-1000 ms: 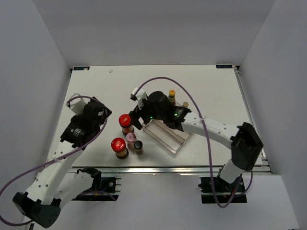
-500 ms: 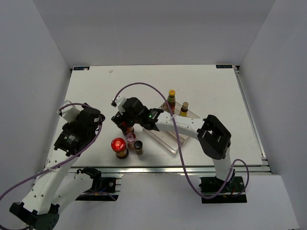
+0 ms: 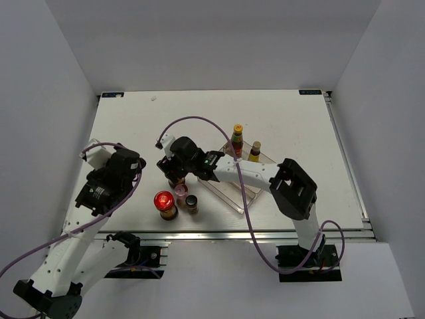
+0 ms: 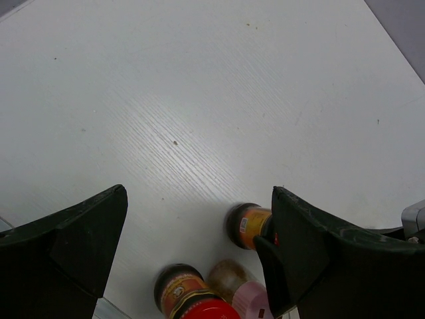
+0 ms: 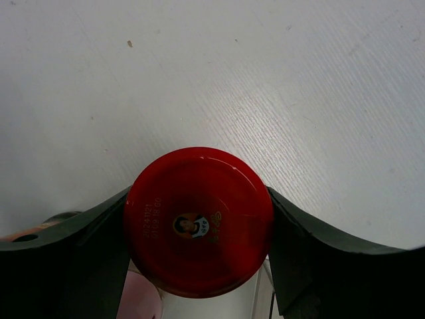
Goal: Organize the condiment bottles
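In the right wrist view my right gripper has both fingers pressed against the sides of a red-lidded jar's lid; the jar stands on the table. From above, that gripper covers this jar. The other red-lidded jar, the pink-capped shaker and the dark-capped spice jar stand just in front of it. Two yellow-capped bottles stand at the back of the clear tray. My left gripper hangs open above bare table, left of the jars.
The clear stepped tray lies at an angle right of the jar cluster, close to my right arm's forearm. A purple cable arcs over the table's middle. The white table ends in a metal rail at the near edge.
My right arm swung left from over the tray to the back red-lidded jar, and its jaws closed in on the lid. My left arm drew back a little to the left.
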